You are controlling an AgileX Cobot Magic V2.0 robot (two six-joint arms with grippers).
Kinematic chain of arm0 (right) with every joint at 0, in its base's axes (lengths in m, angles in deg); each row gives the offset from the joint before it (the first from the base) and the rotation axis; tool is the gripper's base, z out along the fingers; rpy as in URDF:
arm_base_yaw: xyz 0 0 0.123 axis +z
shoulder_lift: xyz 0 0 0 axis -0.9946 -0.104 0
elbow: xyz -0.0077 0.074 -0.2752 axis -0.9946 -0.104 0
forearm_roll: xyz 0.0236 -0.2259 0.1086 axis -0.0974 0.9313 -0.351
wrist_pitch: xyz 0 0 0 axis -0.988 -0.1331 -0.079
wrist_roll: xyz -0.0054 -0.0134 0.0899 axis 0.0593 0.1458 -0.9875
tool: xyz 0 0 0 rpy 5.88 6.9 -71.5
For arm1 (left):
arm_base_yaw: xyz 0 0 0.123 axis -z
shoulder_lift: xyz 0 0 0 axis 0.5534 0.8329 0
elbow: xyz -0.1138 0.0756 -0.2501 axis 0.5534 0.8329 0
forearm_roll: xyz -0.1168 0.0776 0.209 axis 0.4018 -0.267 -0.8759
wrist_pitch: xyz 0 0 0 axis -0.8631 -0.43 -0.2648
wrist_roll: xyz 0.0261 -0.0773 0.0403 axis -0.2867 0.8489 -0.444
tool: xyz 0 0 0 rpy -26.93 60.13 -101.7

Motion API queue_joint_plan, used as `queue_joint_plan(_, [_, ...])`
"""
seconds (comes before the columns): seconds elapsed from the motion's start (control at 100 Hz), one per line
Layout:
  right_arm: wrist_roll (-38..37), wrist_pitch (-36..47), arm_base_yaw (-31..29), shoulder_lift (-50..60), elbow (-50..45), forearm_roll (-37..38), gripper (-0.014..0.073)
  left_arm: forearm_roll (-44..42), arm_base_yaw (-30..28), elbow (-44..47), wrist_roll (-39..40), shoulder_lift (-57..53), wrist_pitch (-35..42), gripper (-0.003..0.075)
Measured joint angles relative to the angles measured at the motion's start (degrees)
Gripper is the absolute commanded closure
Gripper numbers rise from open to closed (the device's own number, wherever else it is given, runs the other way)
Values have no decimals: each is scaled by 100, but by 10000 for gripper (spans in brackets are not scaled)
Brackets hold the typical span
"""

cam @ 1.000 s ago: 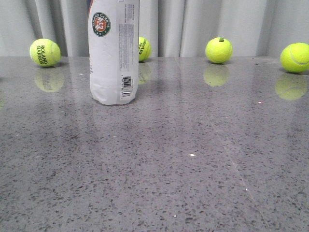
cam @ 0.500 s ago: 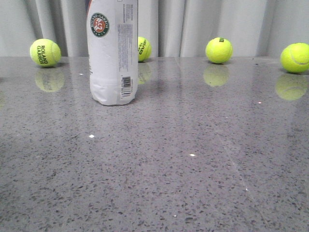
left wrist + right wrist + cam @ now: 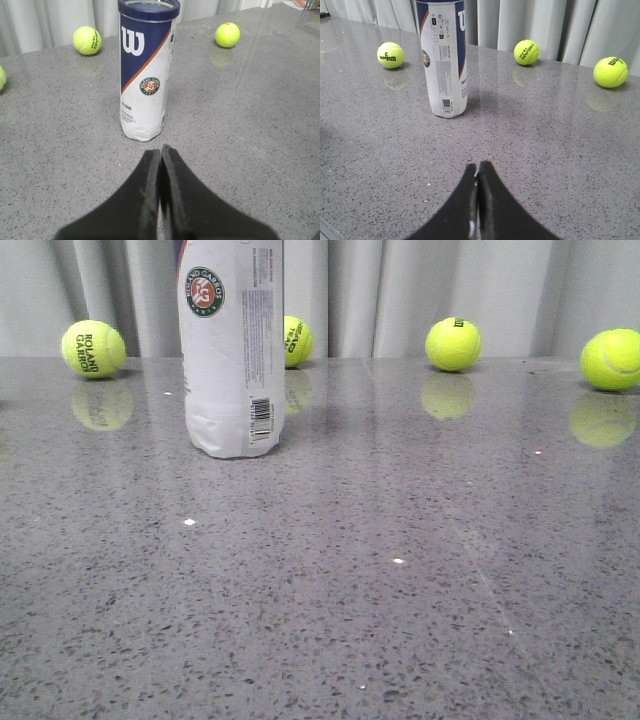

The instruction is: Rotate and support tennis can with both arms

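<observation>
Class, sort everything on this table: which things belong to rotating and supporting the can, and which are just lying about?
Belongs to the job:
tennis can, upright
left gripper, shut
right gripper, shut

Just lying about:
four tennis balls

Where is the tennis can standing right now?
In the front view the tennis can stands upright at the table's left rear, partly hiding one tennis ball behind it, untouched.
</observation>
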Motion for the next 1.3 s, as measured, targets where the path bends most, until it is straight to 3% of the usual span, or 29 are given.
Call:
queue_joint_plan(0.29, [0, 0, 0, 0, 0, 0, 662, -303, 0, 26, 0, 0, 1, 740])
queue_joint_plan(0.44, [0, 0, 0, 0, 0, 0, 662, -699, -64, 221, 18, -43, 368, 740])
queue_joint_plan(0.68, [0, 0, 0, 0, 0, 0, 662, -878, -1306, 1085, 124, -697, 1408, 740])
queue_joint_plan(0.96, [0, 9, 0, 0, 0, 0, 662, -698, -2643, 2922, 146, -2019, 2980, 740])
queue_joint_plan(1.18, [0, 25, 0, 0, 0, 0, 662, -687, -3018, 4309, 146, -2788, 3482, 740])
queue_joint_plan(1.3, [0, 25, 0, 0, 0, 0, 662, -687, -3020, 4331, 146, -2788, 3750, 740])
